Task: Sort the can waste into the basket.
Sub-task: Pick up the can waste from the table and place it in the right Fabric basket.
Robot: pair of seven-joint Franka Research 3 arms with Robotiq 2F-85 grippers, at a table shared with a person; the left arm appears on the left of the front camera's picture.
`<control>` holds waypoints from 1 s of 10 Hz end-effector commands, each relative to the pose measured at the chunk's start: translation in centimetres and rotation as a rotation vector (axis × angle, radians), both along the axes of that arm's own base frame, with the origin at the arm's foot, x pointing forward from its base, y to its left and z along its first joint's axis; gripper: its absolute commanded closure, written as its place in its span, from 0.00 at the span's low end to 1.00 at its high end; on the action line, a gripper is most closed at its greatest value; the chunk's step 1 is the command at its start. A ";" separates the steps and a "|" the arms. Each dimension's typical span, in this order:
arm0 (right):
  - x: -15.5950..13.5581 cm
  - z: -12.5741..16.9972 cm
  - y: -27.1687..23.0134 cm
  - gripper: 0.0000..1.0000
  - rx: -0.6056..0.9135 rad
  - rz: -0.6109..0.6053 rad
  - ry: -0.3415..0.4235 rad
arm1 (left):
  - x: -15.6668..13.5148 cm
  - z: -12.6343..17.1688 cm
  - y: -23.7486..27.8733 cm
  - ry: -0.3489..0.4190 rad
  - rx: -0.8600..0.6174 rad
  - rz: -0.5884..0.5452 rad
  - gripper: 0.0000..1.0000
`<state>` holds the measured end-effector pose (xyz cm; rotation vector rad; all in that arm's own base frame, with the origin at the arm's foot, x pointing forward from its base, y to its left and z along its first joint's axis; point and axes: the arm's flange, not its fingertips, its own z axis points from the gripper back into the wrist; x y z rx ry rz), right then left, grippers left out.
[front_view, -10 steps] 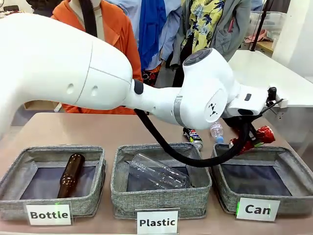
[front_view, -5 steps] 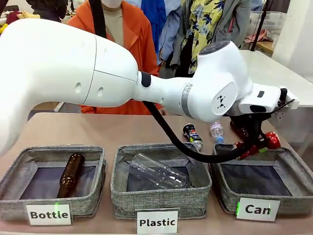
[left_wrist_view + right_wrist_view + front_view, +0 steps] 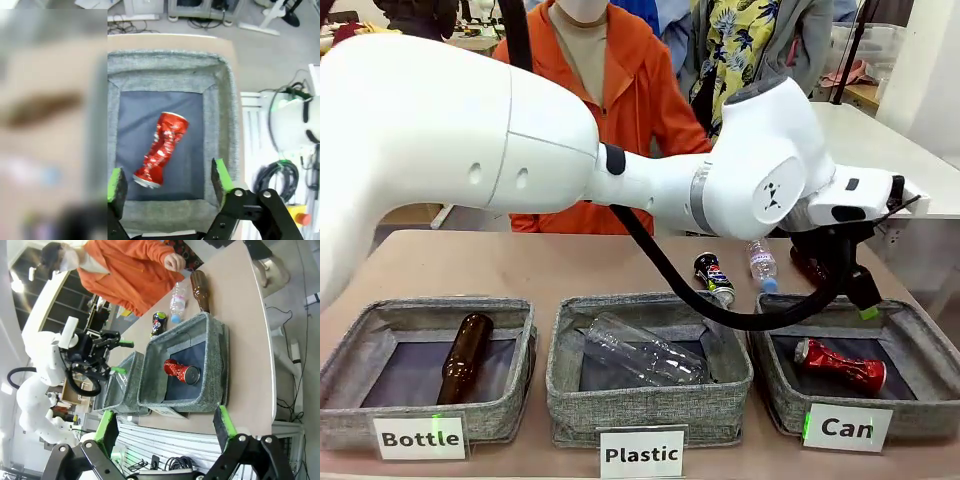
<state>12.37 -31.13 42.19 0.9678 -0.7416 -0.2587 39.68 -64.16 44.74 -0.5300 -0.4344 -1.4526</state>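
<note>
Brown table [image 3: 520, 265] holds three grey bins. One crushed shiny red can [image 3: 840, 366] lies inside the grey woven basket labelled "Can" [image 3: 920, 330]. The left gripper [image 3: 168, 174] hangs spread and empty above it. The right gripper [image 3: 165, 417] is spread and empty too. The dark printed can [image 3: 714, 278] is left on the table, near a small clear plastic bottle [image 3: 763, 265].

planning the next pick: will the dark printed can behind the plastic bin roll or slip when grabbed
The dark can seems to lie on its side, so a nudge would probably roll it. Small and metal-looking, it is likely light. Its glossy printed wall may slip.
</note>
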 end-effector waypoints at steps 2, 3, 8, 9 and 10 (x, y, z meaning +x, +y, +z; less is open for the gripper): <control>0.8 0.5 0.2 0.00 -0.012 0.002 0.012 | -2.5 5.1 6.4 0.230 0.089 0.095 0.00; 2.1 1.3 0.8 0.00 -0.037 0.002 0.015 | -2.9 7.0 9.7 0.262 0.122 0.122 0.00; 10.1 8.2 11.3 0.00 -0.165 0.260 -0.037 | -1.7 12.2 31.2 0.333 0.008 0.381 0.00; 11.3 8.8 13.1 0.00 -0.169 0.299 -0.038 | -1.0 12.1 36.7 0.372 -0.045 0.470 0.00; 12.6 9.8 16.0 0.00 -0.172 0.365 -0.040 | -0.6 12.1 43.2 0.430 -0.118 0.571 0.00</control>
